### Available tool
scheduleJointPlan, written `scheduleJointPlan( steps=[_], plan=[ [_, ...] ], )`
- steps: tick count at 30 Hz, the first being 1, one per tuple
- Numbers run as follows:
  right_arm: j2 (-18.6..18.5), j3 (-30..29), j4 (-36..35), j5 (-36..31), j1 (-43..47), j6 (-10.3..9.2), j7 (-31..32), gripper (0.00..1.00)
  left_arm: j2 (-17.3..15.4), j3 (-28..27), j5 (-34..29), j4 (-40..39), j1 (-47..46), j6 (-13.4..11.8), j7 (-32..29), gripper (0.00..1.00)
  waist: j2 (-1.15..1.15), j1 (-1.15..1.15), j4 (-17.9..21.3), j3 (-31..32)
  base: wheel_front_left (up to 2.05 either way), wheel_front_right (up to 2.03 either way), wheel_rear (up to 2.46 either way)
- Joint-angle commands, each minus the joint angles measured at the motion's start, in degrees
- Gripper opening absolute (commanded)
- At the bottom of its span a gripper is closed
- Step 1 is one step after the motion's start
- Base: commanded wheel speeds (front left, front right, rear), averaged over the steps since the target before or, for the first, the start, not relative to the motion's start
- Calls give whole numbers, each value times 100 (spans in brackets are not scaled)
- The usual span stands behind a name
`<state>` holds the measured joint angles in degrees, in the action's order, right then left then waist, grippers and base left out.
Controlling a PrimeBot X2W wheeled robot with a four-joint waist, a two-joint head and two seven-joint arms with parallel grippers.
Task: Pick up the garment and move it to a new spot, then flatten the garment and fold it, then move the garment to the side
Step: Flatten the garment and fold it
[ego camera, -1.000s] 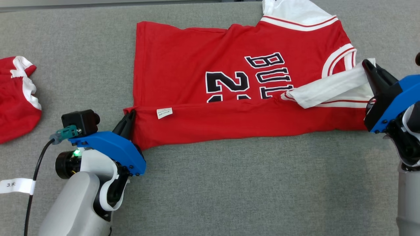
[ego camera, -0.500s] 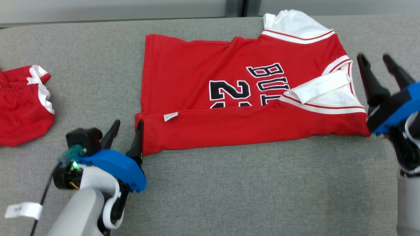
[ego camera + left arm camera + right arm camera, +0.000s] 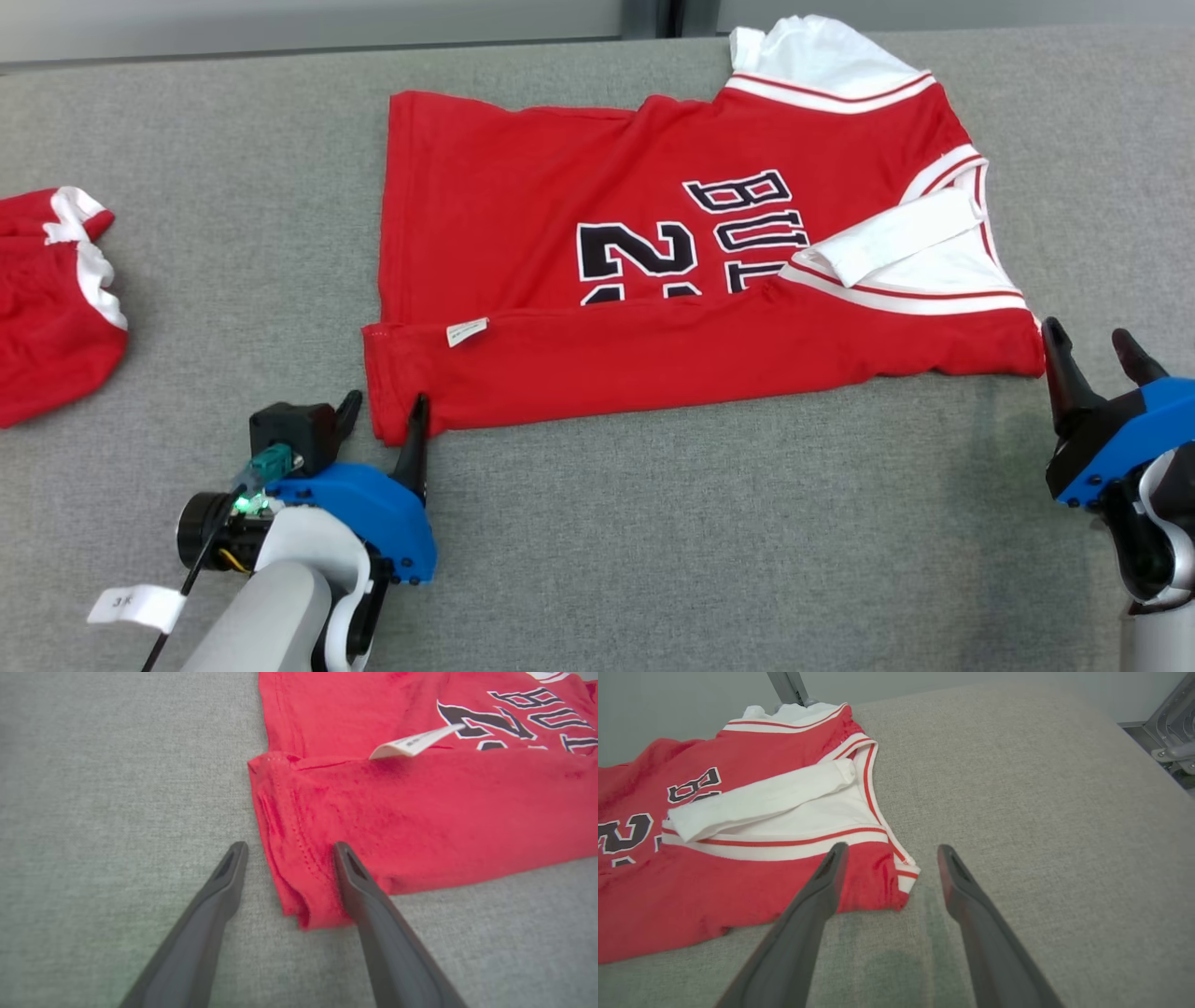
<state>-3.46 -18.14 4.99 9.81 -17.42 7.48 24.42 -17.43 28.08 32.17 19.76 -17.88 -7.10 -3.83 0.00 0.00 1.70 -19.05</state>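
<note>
The red jersey lies on the grey surface, near edge folded over. The left tool gapes astride its near left corner; the right tool, also spread, sits beside the right corner.

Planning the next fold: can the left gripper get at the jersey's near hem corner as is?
Likely yes: the left gripper is open and straddles that corner of the jersey; nothing else lies in the way.
</note>
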Motion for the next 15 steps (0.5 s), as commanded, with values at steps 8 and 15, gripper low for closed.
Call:
scheduleJointPlan(
  steps=[8, 15],
  plan=[
    [54, -112, 880, -228, -393, 3, -291, 100, 142, 222, 66, 439, -116, 100, -282, 0, 0, 0, 19, -233, 0, 0, 0],
    [56, -219, 1832, -584, -805, 3, -476, 100, 129, 232, 57, 515, -149, 124, -175, 0, 0, 0, -17, -293, 0, 0, 0]
  ],
)
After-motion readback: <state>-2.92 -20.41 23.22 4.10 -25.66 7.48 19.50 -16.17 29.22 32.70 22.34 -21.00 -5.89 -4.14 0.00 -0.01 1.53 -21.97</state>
